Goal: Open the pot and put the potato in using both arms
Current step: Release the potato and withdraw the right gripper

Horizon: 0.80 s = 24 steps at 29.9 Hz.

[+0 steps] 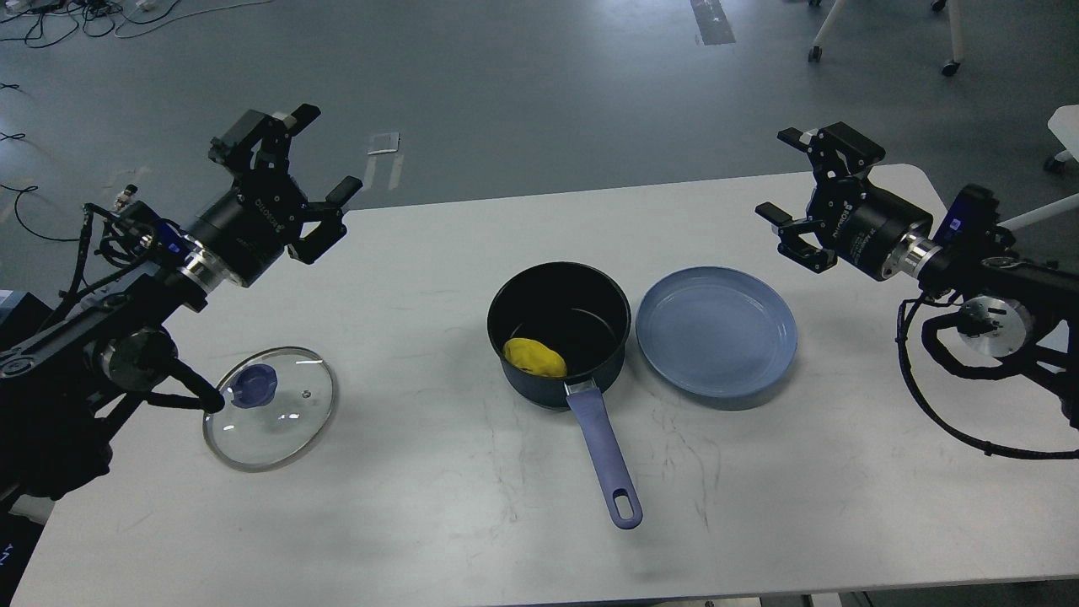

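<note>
A dark pot (559,333) with a blue handle (605,455) stands open at the table's middle. A yellow potato (534,357) lies inside it at the front left. The glass lid (270,405) with a blue knob (252,385) lies flat on the table at the left. My left gripper (312,152) is open and empty, raised above the table's back left edge. My right gripper (788,177) is open and empty, raised above the table's back right, beyond the blue plate (716,330).
The empty blue plate sits right beside the pot on its right. The white table (421,506) has bare surface in front and at the right. Grey floor with cables lies beyond the far edge.
</note>
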Each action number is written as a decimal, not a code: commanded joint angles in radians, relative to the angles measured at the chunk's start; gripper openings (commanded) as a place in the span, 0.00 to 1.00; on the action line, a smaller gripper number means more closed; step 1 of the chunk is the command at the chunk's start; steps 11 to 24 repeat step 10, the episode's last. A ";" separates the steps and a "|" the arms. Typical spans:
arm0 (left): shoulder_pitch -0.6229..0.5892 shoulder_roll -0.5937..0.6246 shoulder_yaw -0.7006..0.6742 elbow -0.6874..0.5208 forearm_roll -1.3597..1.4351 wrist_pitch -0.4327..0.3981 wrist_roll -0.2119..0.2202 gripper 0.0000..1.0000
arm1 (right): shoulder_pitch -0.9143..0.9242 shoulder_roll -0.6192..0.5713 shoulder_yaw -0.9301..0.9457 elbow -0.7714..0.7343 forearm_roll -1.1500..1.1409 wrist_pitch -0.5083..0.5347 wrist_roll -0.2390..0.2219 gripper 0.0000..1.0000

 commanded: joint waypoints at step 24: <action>0.020 -0.038 -0.024 0.029 0.000 0.000 0.000 0.98 | -0.025 -0.015 0.064 0.001 0.021 -0.020 0.000 1.00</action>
